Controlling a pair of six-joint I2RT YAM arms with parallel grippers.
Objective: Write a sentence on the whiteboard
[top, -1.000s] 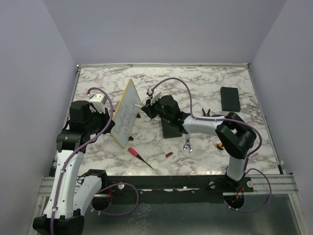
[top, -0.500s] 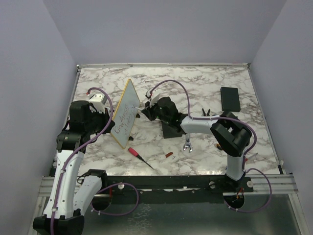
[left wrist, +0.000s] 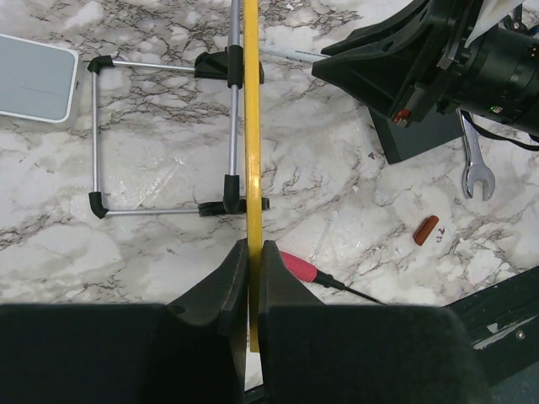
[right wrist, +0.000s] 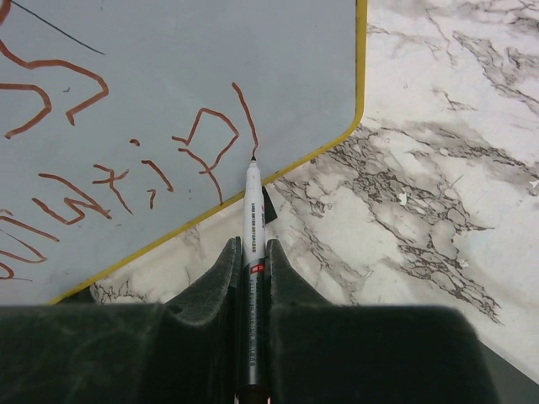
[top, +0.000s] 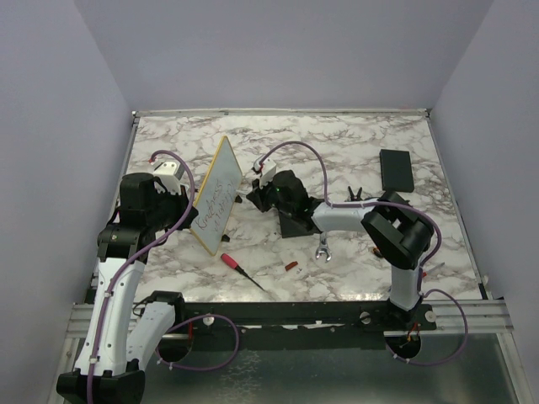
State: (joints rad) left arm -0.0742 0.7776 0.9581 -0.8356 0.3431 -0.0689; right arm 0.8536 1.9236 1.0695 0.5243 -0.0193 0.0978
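Elbow (top: 396, 231) further left than before; right pincer (right wrist: 253, 249) tight around marker (right wrist: 253, 210), tip on whiteboard (right wrist: 210, 67)

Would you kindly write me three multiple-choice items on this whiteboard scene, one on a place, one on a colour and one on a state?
1. Where does the screwdriver lie?
A. On the table, near the whiteboard's lower corner
B. At the table's far edge
C. Leaning on the side wall

2. What colour is the whiteboard's frame?
A. Green
B. Blue
C. Yellow

3. How is the marker held?
A. Loose on the table
B. Clamped between the right fingers, tip at the board's face
C. Balanced on the board's top edge

Answers:
1 A: the top view shows it on the marble just in front of the board's near corner.
2 C: both wrist views show a yellow edge.
3 B: the right wrist view shows the fingers shut on its barrel, while the left fingers grip the board's edge.
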